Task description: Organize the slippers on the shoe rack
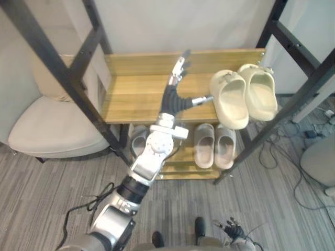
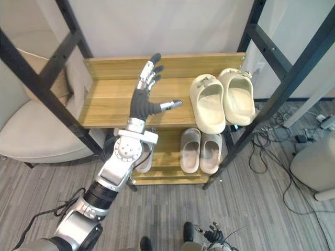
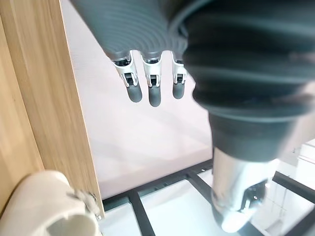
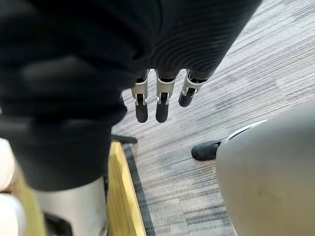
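Observation:
A cream slipper pair (image 1: 242, 97) lies side by side on the right end of the wooden top shelf (image 1: 131, 89), toes toward the wall. My left hand (image 1: 172, 97) hovers over the shelf's middle, open with fingers spread and the thumb pointing at the nearer cream slipper (image 3: 44, 206), a small gap between them. A beige pair (image 1: 214, 145) sits on the lower shelf under the cream one. A grey slipper (image 1: 138, 140) lies at the lower shelf's left, partly hidden behind my arm. My right hand (image 4: 157, 98) hangs low over the floor, fingers straight and holding nothing.
Black slanted rack posts (image 1: 57, 68) frame the shelves on both sides. A pale armchair (image 1: 47, 125) stands left of the rack. Cables (image 1: 309, 133) trail on the floor at right, near a white rounded object (image 1: 320, 162). The top shelf's left half is bare wood.

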Tool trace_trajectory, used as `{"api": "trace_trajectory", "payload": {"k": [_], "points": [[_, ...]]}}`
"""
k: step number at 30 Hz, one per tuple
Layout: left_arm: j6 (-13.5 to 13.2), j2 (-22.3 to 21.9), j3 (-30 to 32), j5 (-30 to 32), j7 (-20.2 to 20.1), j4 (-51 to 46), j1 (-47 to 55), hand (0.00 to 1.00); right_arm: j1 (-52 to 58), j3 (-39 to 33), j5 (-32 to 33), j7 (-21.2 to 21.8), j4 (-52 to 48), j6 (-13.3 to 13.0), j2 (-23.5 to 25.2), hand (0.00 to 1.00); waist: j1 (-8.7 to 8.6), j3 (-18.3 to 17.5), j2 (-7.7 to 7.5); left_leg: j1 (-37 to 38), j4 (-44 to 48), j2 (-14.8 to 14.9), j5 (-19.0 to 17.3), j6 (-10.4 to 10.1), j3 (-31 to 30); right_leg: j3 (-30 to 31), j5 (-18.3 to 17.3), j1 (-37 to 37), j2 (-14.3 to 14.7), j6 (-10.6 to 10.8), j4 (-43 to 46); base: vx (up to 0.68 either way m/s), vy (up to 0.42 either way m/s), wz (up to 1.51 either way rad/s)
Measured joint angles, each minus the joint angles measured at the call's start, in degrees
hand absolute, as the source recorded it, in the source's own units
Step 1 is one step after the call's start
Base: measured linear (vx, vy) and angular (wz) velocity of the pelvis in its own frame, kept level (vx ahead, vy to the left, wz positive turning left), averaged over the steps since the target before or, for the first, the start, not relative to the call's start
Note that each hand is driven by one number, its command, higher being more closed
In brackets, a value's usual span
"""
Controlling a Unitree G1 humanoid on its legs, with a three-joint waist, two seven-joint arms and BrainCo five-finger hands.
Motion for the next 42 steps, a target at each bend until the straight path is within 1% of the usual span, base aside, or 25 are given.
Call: {"api": "trace_trajectory", "payload": {"k": [1,4,6,8,12,16,20,22,24,31,36,37,42], "points": [[-0.3,-0.3,-1.3,-0.4,-1.0,0.0,1.7,0.0,0.0,0.5,0.0,0.0,0.3,0.0,0.0,0.0,0.11,-0.4,-0.28,0.0,-0.3,-0.1,0.4,0.1,-0.9,-0.7,0.0,0.2,-0.1,0.0,0.0,-0.02,-0.013,0.21],[-0.4,-1.1,-3.5,-2.9,-2.8,0.0,3.9,0.0,0.1,0.6,0.0,-0.2,0.5,0.1,0.0,0.0,0.2,-0.5,-0.41,0.4,-1.3,-0.3,1.2,0.0,-2.1,-1.8,-0.2,0.9,-0.2,0.1,0.0,-0.03,-0.024,0.29],[-0.6,-1.5,-5.7,-4.9,-4.1,0.8,5.9,0.0,-0.4,0.9,0.0,-0.3,1.5,0.7,-0.3,0.0,0.39,-0.9,-0.49,1.6,-2.9,-0.3,2.3,0.0,-2.7,-2.9,-0.4,1.7,-0.1,-0.2,0.0,-0.02,-0.032,0.18],[-0.5,-1.5,-6.7,-6.4,-5.3,3.2,7.1,0.0,-0.5,2.0,0.0,-0.4,1.5,0.7,-0.5,0.0,0.4,-1.1,-0.59,2.6,-4.3,-0.2,3.0,-0.2,-2.9,-3.3,-0.6,2.4,0.1,-0.3,0.0,-0.03,-0.027,0.05],[-0.4,-1.4,-7.2,-8.6,-6.3,7.7,7.4,0.0,-0.8,2.9,0.0,-0.6,1.5,0.8,-0.8,0.0,0.29,-1.1,-0.76,3.1,-5.7,-0.2,3.5,-0.8,-3.0,-4.2,-1.4,2.5,0.3,-0.4,-0.2,-0.03,-0.022,0.04],[-0.3,-1.0,-8.2,-9.3,-7.4,10.3,7.4,0.0,-1.0,3.4,0.0,-0.8,1.6,1.0,-0.8,0.0,0.29,-1.1,-1.0,3.5,-6.1,0.0,3.7,-0.7,-3.2,-4.4,-1.3,2.5,0.5,-0.3,-0.3,0.0,-0.003,0.01],[0.0,-0.9,-9.5,-9.8,-7.6,12.9,7.4,0.0,-1.2,3.5,0.0,-0.8,1.7,1.0,-0.8,0.0,0.08,-0.9,-1.65,3.7,-6.0,0.2,3.7,-0.7,-3.2,-4.3,-1.4,2.5,0.8,-0.2,-0.4,0.02,-0.011,-0.03],[0.7,-0.8,-9.5,-10.3,-7.7,14.6,7.4,0.0,-2.6,4.6,0.0,-0.8,2.5,1.1,-0.7,0.0,-0.71,-0.4,-2.43,3.7,-6.0,0.3,3.6,-0.8,-3.2,-4.3,-1.4,2.4,0.9,-0.2,-0.4,0.0,0.0,0.0],[0.9,-0.5,-9.5,-10.7,-7.7,15.8,7.4,0.0,-3.3,4.6,0.1,-0.8,2.6,1.1,-0.2,0.0,-1.17,-0.3,-2.64,3.5,-6.0,0.3,3.6,-0.8,-3.1,-4.2,-1.4,2.3,0.9,-0.2,-0.5,-0.01,-0.003,-0.02],[0.9,-0.5,-10.1,-12.1,-7.7,16.6,7.4,0.0,-4.5,4.5,0.2,-0.8,2.7,1.1,0.8,0.0,-1.73,-0.2,-2.85,3.1,-6.0,0.3,3.6,-0.8,-2.8,-3.8,-1.3,1.7,0.9,-0.2,-0.5,-0.01,-0.005,-0.01],[0.9,-0.5,-12.2,-12.5,-7.7,17.3,7.2,0.0,-4.7,4.5,0.2,-0.9,2.7,1.1,1.0,0.0,-1.89,0.0,-3.13,3.2,-5.8,0.4,3.3,-0.9,-2.1,-3.0,-1.3,1.6,1.1,-0.2,-0.5,-0.02,-0.008,-0.06],[1.0,-0.5,-12.6,-12.4,-7.7,18.7,6.6,0.0,-5.0,4.5,0.2,-1.0,2.7,1.1,1.1,0.0,-2.11,0.3,-3.3,3.2,-5.4,0.4,3.1,-1.0,-1.8,-2.7,-1.3,1.6,1.1,-0.2,-0.5,-0.02,-0.008,-0.09],[1.3,-0.5,-14.0,-12.5,-7.7,19.2,5.3,0.0,-5.4,4.4,0.2,-1.2,2.7,1.1,1.2,0.0,-2.54,0.8,-3.26,3.0,-5.4,0.5,2.9,-0.9,-1.4,-2.5,-1.3,1.3,1.2,-0.2,-0.5,-0.01,-0.007,-0.06]]}}
